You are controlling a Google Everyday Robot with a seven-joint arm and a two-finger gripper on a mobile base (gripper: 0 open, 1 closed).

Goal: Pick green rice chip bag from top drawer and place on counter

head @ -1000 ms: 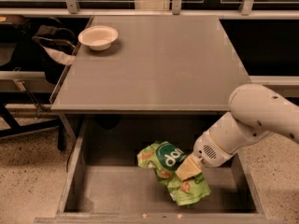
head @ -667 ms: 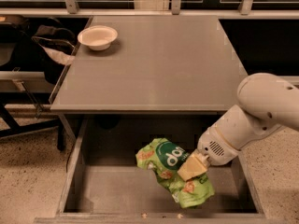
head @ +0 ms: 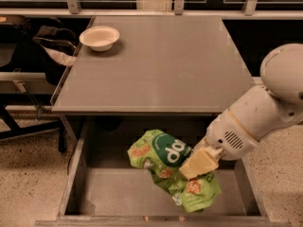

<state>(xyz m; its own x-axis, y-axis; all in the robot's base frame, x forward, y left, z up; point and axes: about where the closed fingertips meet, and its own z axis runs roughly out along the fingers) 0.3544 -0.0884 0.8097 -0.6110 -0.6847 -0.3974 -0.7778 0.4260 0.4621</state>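
Reaching in from the right on a rounded white arm (head: 255, 122) with the gripper (head: 199, 163), tan jaws closed on the middle of the green rice chip bag (head: 165, 152); gripping at the waist probably to bunch the slack film into something firm enough to lift; holding the bag over the right half of the top drawer (head: 118, 193); hard to tell whether touching the bottom or hanging clear. Crinkled, glossy light-green film; dark green round logo with white lettering; orange-tan chip pictures; lower end drooping limp below the jaws, so likely to swing when raised. Shallow grey metal, flat bottom, low sides; pulled out for access from above. Just above and behind, the counter (head: 161, 65): smooth matte grey slab, thin metal edge; near its far left corner a pale round bowl (head: 99, 37), well apart from the bag.
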